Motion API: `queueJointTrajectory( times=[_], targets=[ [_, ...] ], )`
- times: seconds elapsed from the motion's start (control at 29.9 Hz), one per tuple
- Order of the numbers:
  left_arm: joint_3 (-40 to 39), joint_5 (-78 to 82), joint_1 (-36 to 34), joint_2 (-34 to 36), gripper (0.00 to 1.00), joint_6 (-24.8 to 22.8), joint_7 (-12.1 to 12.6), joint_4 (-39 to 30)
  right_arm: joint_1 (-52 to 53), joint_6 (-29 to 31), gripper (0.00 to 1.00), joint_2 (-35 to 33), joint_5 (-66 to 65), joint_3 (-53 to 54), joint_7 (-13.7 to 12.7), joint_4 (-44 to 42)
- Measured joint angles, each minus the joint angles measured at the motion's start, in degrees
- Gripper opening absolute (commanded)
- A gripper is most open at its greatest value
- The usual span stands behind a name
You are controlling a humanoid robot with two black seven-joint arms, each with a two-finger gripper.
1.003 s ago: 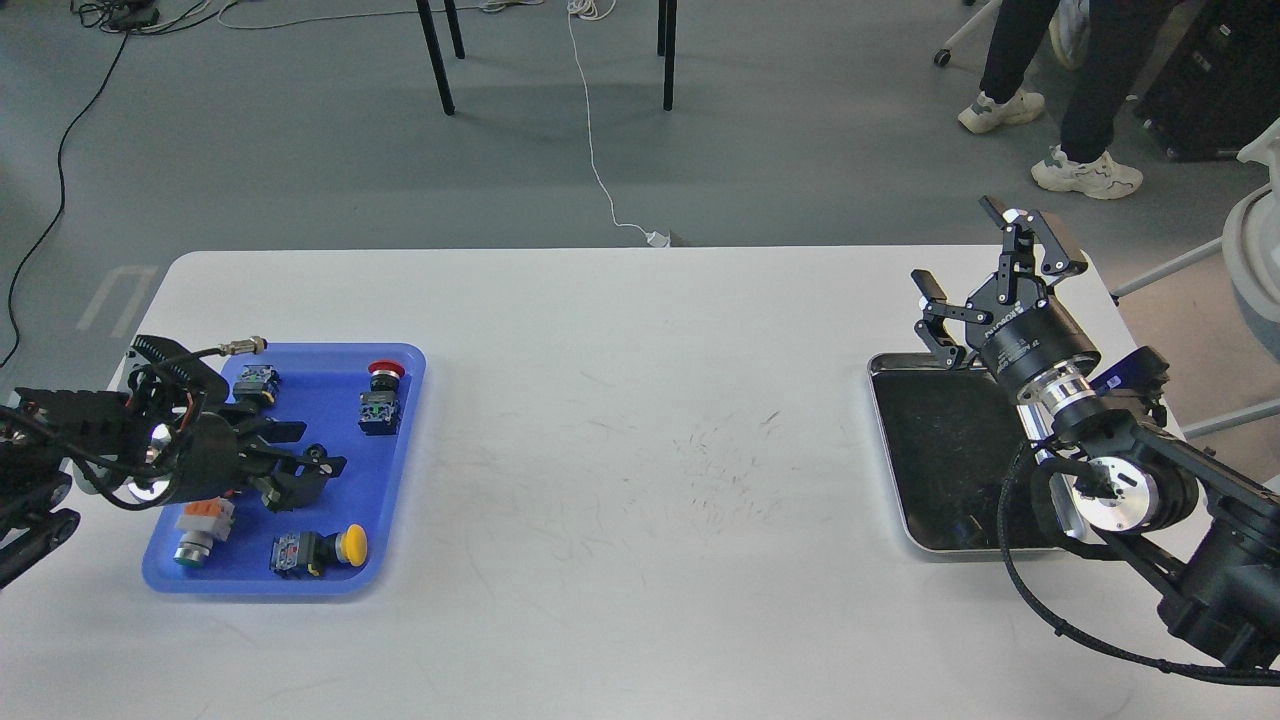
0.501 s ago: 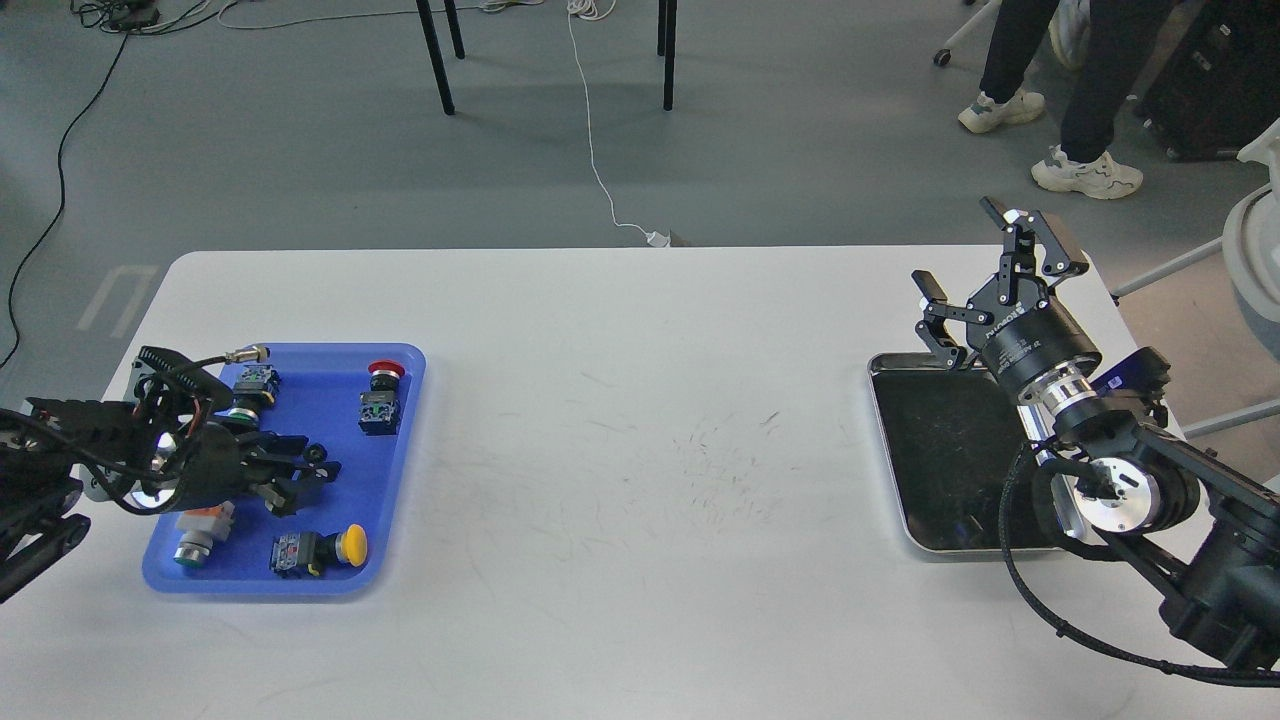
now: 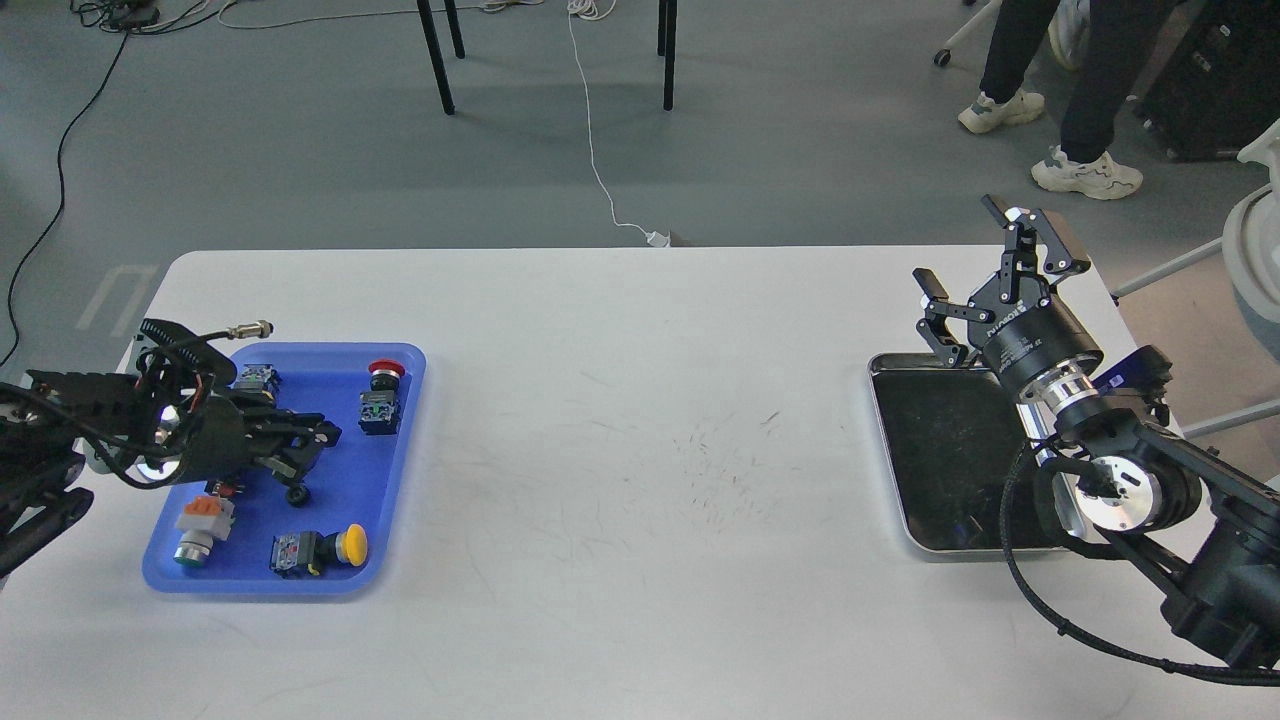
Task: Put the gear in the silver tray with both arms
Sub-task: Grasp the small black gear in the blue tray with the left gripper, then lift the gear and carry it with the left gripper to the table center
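The silver tray point(image 3: 905, 478) lies at the table's right side; its dark bottom looks bare where it shows. My right gripper point(image 3: 985, 268) is open wide and empty, raised over the tray's far rim. My left gripper point(image 3: 310, 448) hovers low over the blue tray point(image 3: 395, 480) at the left. It is dark and its fingers are hard to tell apart. A small black round part, possibly the gear point(image 3: 297, 494), sits just below its tips. I cannot tell whether the gripper touches it.
The blue tray holds several push-button switches: a red one point(image 3: 384, 371), a yellow one point(image 3: 350, 544), and an orange-and-green one point(image 3: 195, 525). My right arm point(image 3: 1120, 490) covers the silver tray's right part. A person's legs point(image 3: 1085, 90) stand beyond the table's far right.
My left gripper has moved a little over the blue tray. The small black round part now shows lower, below the fingertips. The right arm has barely moved.
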Motion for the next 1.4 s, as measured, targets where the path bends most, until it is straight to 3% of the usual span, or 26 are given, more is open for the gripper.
queueJointTrajectory(
  times=[0.27, 0.37, 0.47, 0.6, 0.77, 1.07, 1.24, 1.4],
  targets=[
    [-0.14, 0.0, -7.02, 6.27, 0.1, -2.52, -0.04, -17.1, 1.95, 0.31, 0.98, -0.46, 0.1, -0.06, 0.0, 0.37],
    [0.01, 0.0, -9.15, 5.09, 0.1, -4.15, -0.03, -20.28, 4.32, 0.34, 0.98, -0.47, 0.09, -0.28, 0.0, 0.32],
    [1.57, -0.01, -11.97, -0.35, 0.1, -5.98, -0.04, -20.44, 7.6, 0.21, 0.98, -0.47, 0.08, -0.63, 0.0, 0.14],
    [7.67, -0.02, -16.74, -8.87, 0.1, -7.44, -0.04, -16.37, 14.58, -0.21, 0.98, -0.34, 0.05, -6.02, -0.01, -0.08],
    [14.67, -0.02, -21.57, -20.94, 0.1, -7.35, -0.02, -5.95, 22.36, -0.9, 0.98, 0.09, 0.2, -13.69, -0.03, -0.38],
    [18.85, -0.02, -23.6, -39.75, 0.11, -5.91, -0.02, 11.11, 24.29, -2.83, 0.98, 0.86, 0.22, -15.13, -0.01, -0.37],
    [20.73, -0.02, -23.81, -45.65, 0.11, -4.76, -0.04, 15.92, 23.34, -2.9, 0.98, 0.28, 0.19, -15.56, -0.01, -0.26],
    [21.36, -0.01, -23.81, -46.68, 0.11, -3.92, -0.02, 20.51, 23.19, -2.89, 0.98, 0.16, 0.19, -15.7, 0.0, -0.16]
  ],
)
